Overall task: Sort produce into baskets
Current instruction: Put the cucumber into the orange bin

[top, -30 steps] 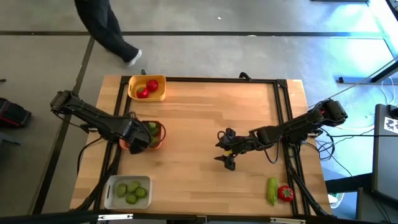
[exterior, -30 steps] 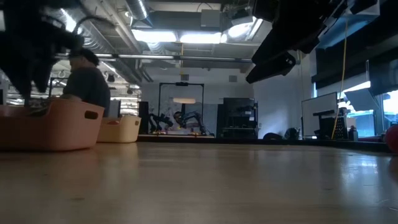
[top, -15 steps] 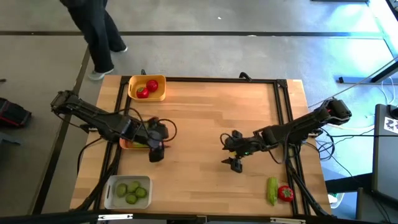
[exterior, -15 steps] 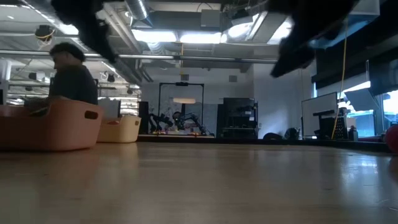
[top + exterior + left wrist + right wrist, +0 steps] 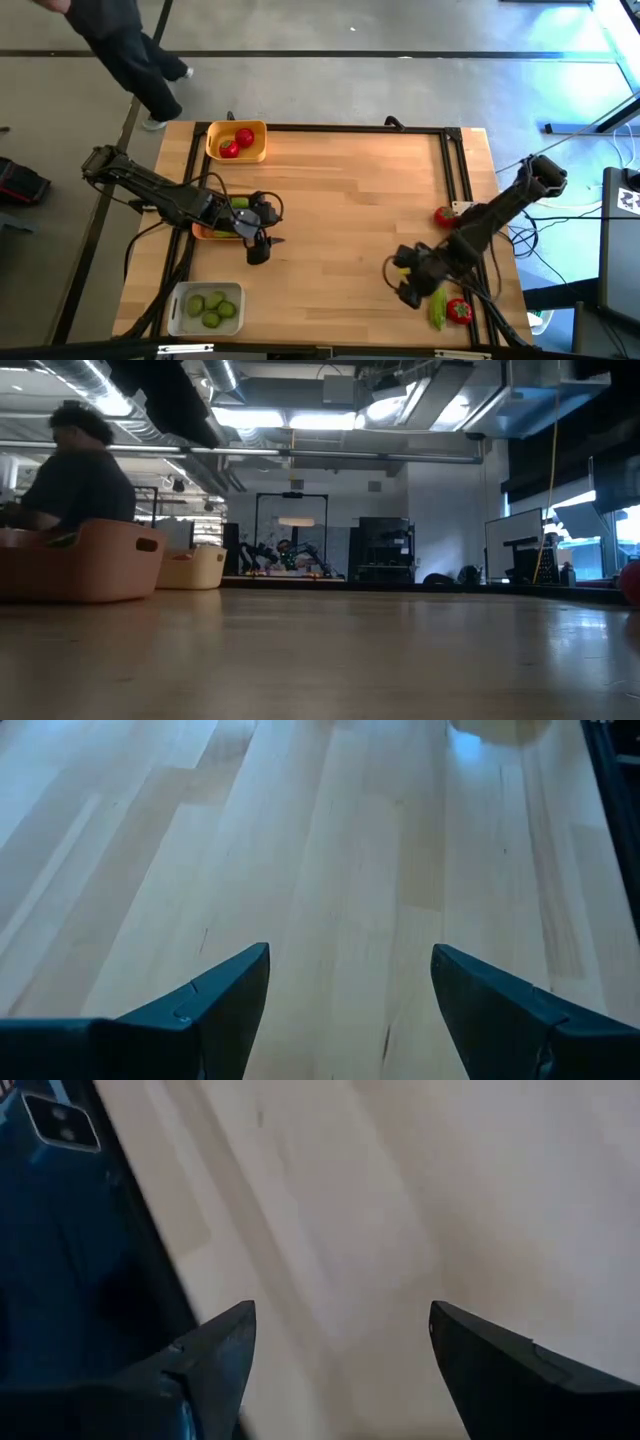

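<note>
My left gripper (image 5: 264, 243) (image 5: 350, 988) hangs open over bare wood just right of the orange basket (image 5: 207, 231), which holds a green cucumber piece (image 5: 240, 203). My right gripper (image 5: 401, 280) (image 5: 340, 1348) hangs open and empty near the table's near right corner. Just to its right a green cucumber (image 5: 437, 307) and a red tomato (image 5: 459, 311) lie on the table. A second tomato (image 5: 445, 216) lies by the right rail. The yellow basket (image 5: 255, 150) holds two tomatoes. The white basket (image 5: 178, 300) holds limes.
A black frame rail (image 5: 455, 180) runs along the table's edges. In the low view the orange basket (image 5: 85, 565) and the yellow basket (image 5: 195, 567) stand at left. A person (image 5: 125, 55) walks on the floor beyond the far left corner. Bare wood fills the table's middle (image 5: 350, 200).
My left gripper has left the orange basket, gone a little toward the table's right and tipped up from pointing down. My right gripper has swung from the table's middle toward the near right corner, turning as it went, which uncovered the tomato by the right rail.
</note>
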Robot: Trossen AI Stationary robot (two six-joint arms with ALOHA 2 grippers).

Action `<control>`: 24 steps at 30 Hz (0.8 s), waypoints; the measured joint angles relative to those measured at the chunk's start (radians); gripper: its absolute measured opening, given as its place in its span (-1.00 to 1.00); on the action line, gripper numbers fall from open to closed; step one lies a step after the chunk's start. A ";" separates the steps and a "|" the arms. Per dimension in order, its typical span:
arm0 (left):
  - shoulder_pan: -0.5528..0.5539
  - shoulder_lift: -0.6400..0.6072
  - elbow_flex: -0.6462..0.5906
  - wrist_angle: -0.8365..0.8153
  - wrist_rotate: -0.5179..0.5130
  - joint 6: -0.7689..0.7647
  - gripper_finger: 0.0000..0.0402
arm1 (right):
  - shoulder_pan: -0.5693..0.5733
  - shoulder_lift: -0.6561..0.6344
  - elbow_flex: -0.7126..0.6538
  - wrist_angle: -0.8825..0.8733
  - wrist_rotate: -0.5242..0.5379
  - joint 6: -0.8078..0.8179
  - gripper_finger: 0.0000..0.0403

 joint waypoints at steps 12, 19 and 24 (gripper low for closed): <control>0.000 0.000 0.000 -0.001 -0.019 0.004 0.37 | 0.221 0.060 0.000 -0.084 -0.161 0.698 0.44; 0.000 0.000 0.000 0.001 -0.019 0.035 0.37 | 0.223 0.123 0.000 -0.199 -0.271 0.803 0.44; 0.000 0.000 0.000 0.005 -0.020 0.050 0.37 | 0.223 0.163 0.000 -0.199 -0.312 0.817 0.44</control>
